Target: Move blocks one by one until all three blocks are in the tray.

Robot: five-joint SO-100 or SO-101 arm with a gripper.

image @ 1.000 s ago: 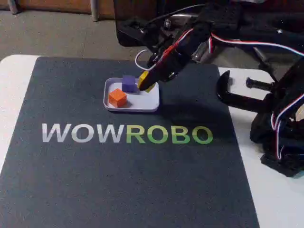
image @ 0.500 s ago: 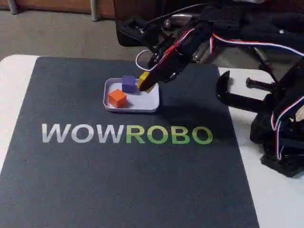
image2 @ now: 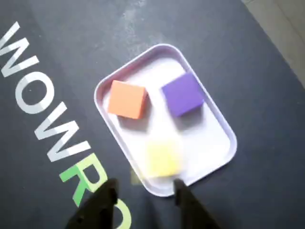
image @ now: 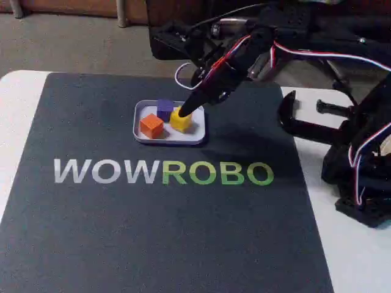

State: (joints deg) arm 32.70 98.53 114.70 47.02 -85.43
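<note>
Inside the tray [image: 197, 135], near the far edge of the dark mat [image: 122, 232], all three cubes are seen: the orange block [image: 151, 126] toward the tray's left end in the fixed view, the purple block [image: 165, 108] behind it, and the yellow block [image: 181, 119] beside both; the yellow block [image2: 163, 159] is blurred in the wrist view, so whether it has settled flat cannot be told. The gripper [image2: 143, 195] hangs just above it with its fingers apart and nothing between them; the release is judged best finished by a straight lift, so that no fingertip catches the yellow block or the tray rim. "WOWROBO" is read across the mat, white letters then green.
</note>
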